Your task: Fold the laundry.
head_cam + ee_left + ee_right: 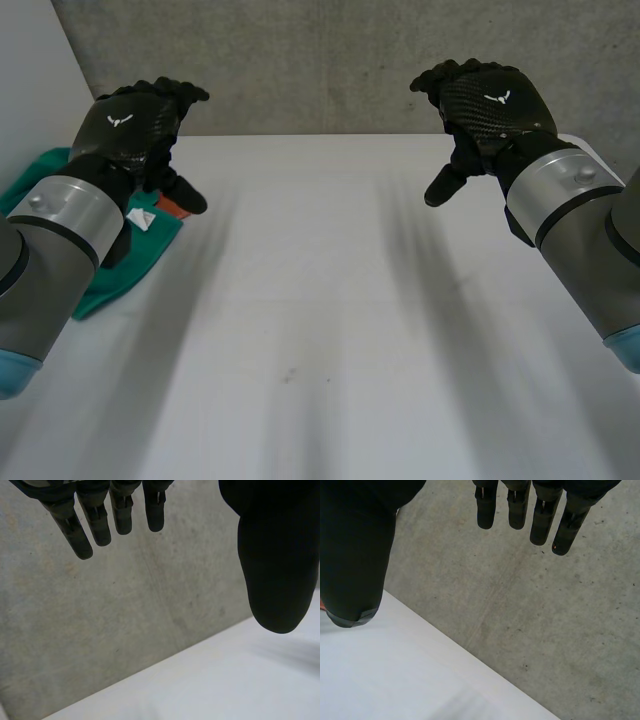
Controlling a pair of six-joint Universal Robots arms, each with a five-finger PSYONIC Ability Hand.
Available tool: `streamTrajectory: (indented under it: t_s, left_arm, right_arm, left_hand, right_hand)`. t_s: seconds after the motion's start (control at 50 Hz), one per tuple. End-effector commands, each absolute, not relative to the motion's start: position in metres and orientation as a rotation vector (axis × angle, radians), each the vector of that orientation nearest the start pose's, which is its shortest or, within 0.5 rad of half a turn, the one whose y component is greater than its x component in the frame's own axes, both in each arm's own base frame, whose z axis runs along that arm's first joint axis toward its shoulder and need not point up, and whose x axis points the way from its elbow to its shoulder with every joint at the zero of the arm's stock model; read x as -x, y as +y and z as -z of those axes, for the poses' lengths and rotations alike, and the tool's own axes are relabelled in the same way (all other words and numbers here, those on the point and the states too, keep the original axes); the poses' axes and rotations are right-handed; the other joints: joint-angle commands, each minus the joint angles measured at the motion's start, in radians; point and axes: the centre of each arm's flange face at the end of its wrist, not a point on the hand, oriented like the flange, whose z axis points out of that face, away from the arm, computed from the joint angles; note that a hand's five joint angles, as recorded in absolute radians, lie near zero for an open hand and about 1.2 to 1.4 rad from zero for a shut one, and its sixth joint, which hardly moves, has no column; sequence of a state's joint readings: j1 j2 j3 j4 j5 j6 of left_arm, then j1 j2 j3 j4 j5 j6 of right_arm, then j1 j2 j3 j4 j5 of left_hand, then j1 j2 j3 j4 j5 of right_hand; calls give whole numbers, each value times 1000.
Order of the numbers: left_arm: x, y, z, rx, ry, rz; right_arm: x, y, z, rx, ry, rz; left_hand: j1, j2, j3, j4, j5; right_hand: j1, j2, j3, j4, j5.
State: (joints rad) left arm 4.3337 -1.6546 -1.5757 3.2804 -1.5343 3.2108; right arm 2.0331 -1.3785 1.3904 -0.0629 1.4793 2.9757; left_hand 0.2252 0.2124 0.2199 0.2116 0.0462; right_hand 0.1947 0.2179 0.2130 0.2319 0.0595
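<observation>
A folded teal cloth [125,270] with a white label and an orange patch [175,208] beside it lies at the table's far left edge, partly hidden under my left arm. My left hand [135,125] hovers above that cloth, open, with straight fingers [95,520] and thumb [277,565] spread apart and nothing between them. My right hand [485,105] hangs high over the table's far right side, open too, its fingers [540,515] and thumb [352,565] straight and holding nothing.
The white table [330,330] stretches bare between the arms. A grey concrete wall [330,60] rises right behind its far edge. A white wall [35,90] stands to the left.
</observation>
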Motion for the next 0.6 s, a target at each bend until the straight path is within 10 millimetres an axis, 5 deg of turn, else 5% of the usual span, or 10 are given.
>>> streamTrajectory:
  t_s: [0.02, 0.14, 0.32, 0.6]
  left_arm:
    - [229, -270, -267, -766, 2133, 2155]
    - [204, -289, -242, -824, 2028, 1918]
    - [137, -353, -202, -686, 1975, 1696]
    - [90, -423, -152, -606, 1969, 1585]
  right_arm:
    - [-286, -255, -303, 718, 1872, 2041]
    - [-288, -256, -295, 728, 1897, 2014]
    - [-291, -259, -282, 742, 1935, 1976]
    - [-291, -261, -270, 784, 1971, 1965]
  left_hand:
    - [-35, -22, -30, -22, -31]
    - [-35, -22, -30, -22, -31]
    - [-26, -14, -21, -13, -22]
    - [-3, 10, 2, 11, 2]
  right_hand:
    - [-20, -43, -38, -57, -60]
    - [-20, -43, -38, -57, -60]
    - [-20, -43, -38, -57, -60]
    - [-20, -43, -38, -57, -60]
